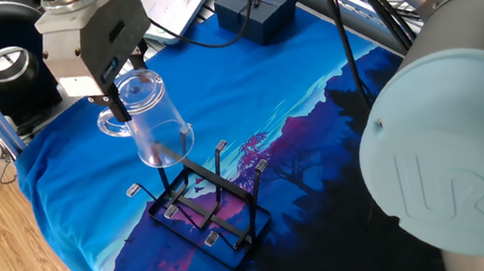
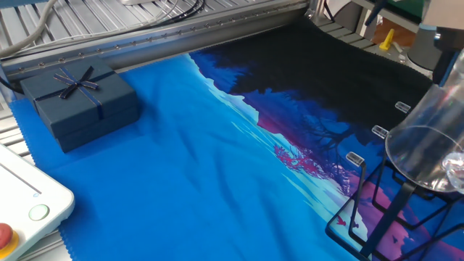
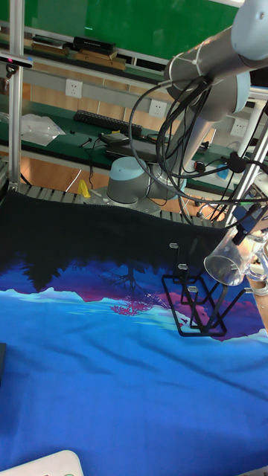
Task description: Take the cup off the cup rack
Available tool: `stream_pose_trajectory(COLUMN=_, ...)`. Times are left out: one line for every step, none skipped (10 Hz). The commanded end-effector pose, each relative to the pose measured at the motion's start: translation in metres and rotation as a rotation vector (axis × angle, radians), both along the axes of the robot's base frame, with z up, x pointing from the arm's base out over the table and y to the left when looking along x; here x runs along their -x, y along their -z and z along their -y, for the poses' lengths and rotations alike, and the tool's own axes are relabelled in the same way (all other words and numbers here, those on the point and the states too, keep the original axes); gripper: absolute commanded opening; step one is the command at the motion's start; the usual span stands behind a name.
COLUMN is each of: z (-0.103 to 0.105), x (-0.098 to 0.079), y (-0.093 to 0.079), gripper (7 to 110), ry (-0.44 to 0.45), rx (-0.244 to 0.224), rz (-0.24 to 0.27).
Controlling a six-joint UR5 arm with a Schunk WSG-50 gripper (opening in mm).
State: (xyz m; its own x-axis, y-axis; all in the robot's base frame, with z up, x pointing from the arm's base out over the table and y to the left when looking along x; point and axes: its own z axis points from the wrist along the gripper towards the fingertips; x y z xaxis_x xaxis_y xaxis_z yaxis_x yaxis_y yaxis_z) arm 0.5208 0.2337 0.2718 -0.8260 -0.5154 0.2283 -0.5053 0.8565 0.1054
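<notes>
The clear cup (image 1: 152, 119) hangs upside down and tilted, its loop handle pointing left. My gripper (image 1: 124, 96) is shut on its thick base from above. The cup's mouth sits just over a tall prong of the black cup rack (image 1: 207, 209), and the prong tip still seems to be inside the rim. From the other side, the cup (image 2: 426, 138) hovers over the rack (image 2: 377, 214) at the right edge of that view. In the tall view the cup (image 3: 227, 264) leans above the rack (image 3: 195, 301), with the gripper (image 3: 251, 239) partly cut off at the right.
A dark blue gift box (image 1: 254, 9) (image 2: 80, 98) lies at the far end of the blue printed cloth (image 1: 246, 89). A white button box (image 2: 25, 203) sits at one corner. The arm's big grey joint (image 1: 454, 165) fills the right foreground. The cloth's edge drops off at the left.
</notes>
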Motion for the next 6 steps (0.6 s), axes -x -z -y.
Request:
stream_pose_trajectory(z=-0.005, x=0.002, y=-0.001, gripper=44, ry=-0.014, rx=-0.026, rz=-0.006)
stream_pose_trajectory(z=-0.003, x=0.001, y=-0.001, gripper=44, ry=-0.032, rx=-0.023, rz=-0.005)
stream_pose_trajectory(z=-0.001, x=0.002, y=-0.001, gripper=44, ry=-0.049, rx=-0.020, rz=-0.007)
stream_pose_trajectory(z=-0.001, x=0.002, y=-0.001, gripper=44, ry=-0.057, rx=-0.019, rz=-0.007)
stream_pose_trajectory(z=0.011, x=0.001, y=0.001, gripper=44, ry=-0.075, rx=-0.021, rz=-0.008)
stream_pose_trajectory(z=0.032, x=-0.001, y=0.004, gripper=44, ry=-0.096, rx=0.000, rz=-0.006)
